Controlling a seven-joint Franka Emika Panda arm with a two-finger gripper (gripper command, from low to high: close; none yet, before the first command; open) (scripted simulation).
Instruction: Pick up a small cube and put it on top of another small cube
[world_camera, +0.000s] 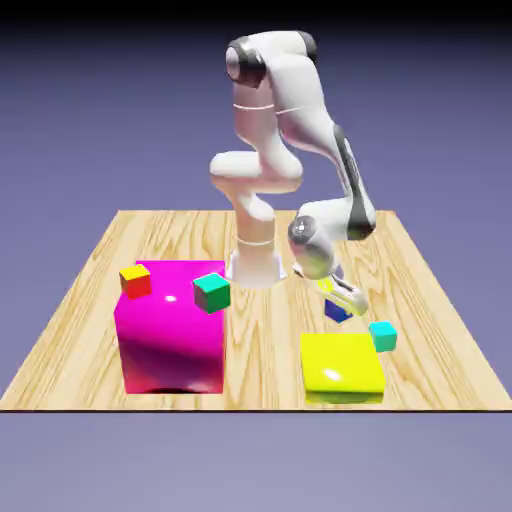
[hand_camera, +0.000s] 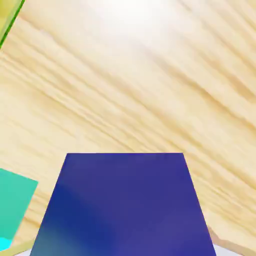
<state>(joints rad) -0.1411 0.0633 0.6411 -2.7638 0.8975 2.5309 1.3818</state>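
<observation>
I see my gripper (world_camera: 341, 302) pinching the small dark blue cube (world_camera: 338, 311) just above the table (world_camera: 260, 340), right of its middle, so next I must carry it onto another small cube (world_camera: 382, 335).

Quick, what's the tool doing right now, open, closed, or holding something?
Tool: closed on the small dark blue cube, which fills the space between its tips in the hand view and appears raised off the table.

small dark blue cube (world_camera: 338, 311), gripped in claw (world_camera: 341, 305), above table
</observation>
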